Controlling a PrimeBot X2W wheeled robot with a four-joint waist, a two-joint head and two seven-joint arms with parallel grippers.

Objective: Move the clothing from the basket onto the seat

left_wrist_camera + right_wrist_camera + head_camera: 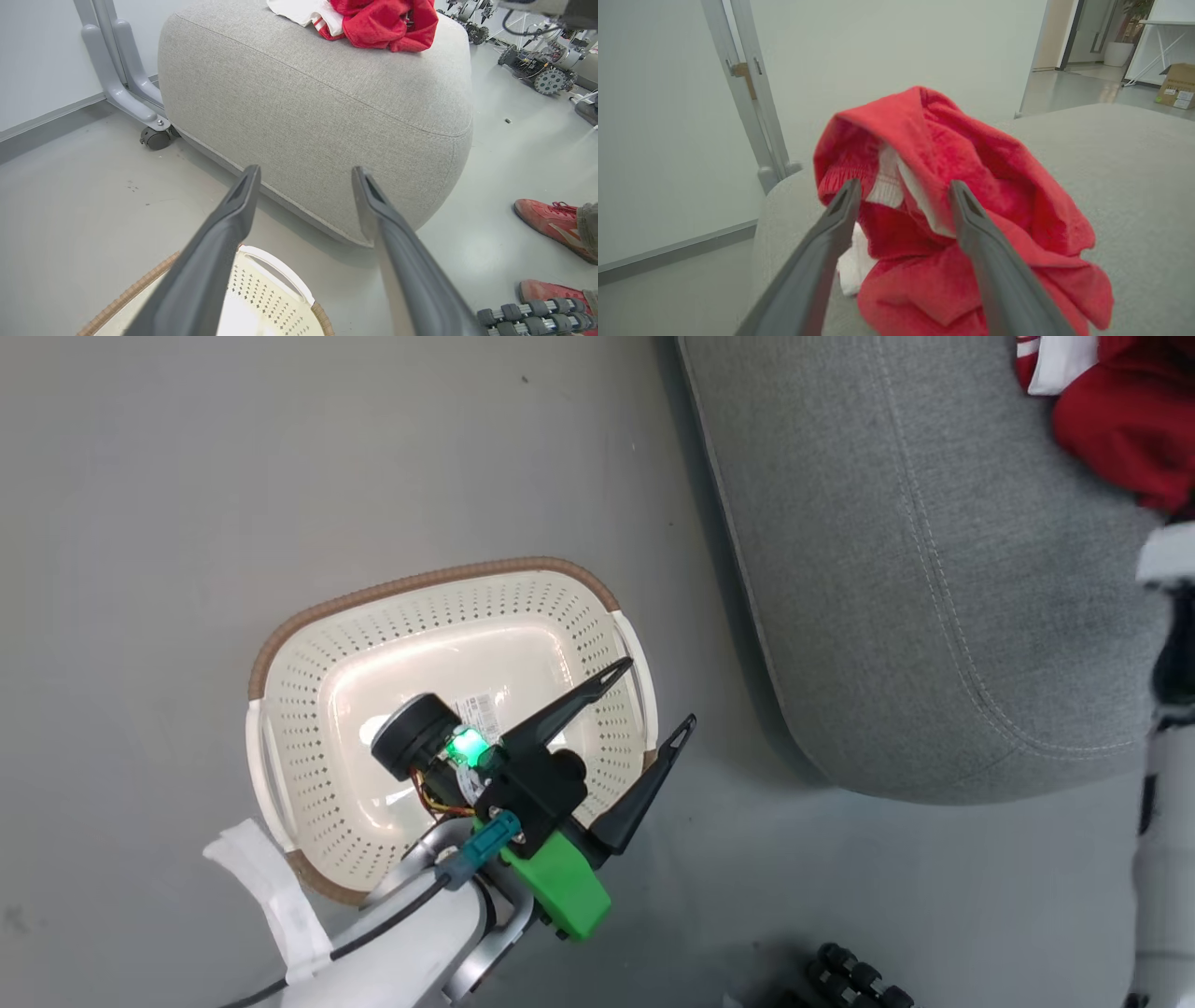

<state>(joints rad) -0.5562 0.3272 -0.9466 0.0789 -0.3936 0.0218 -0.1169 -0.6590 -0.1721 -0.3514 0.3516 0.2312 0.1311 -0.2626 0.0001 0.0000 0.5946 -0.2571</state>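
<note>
**On the seat, the red clothing; both my jaws spread**

On the grey seat (915, 569) the clothing (934, 135) lies in a crumpled red heap. White panels and striped trim show at its folds, and from my left wrist it sits toward the cushion's far side. My right gripper (904, 183) points straight at that heap with its two fingers wide apart. The fabric rises just beyond and between their tips, and neither finger pinches any cloth that I can see. My left gripper (659, 691) hangs above the end of the basket (299, 709) nearest the seat, jaws equally wide and holding nothing. One of its fingertips is over the white handle, the other past the rim over the floor (187, 476). The basket stands on the floor just beside the seat, apart from it, with its pale bottom and paper label (481, 709) in plain sight. Off to one side in my left wrist view, a person's red shoes (546, 219) rest on the floor.
</note>
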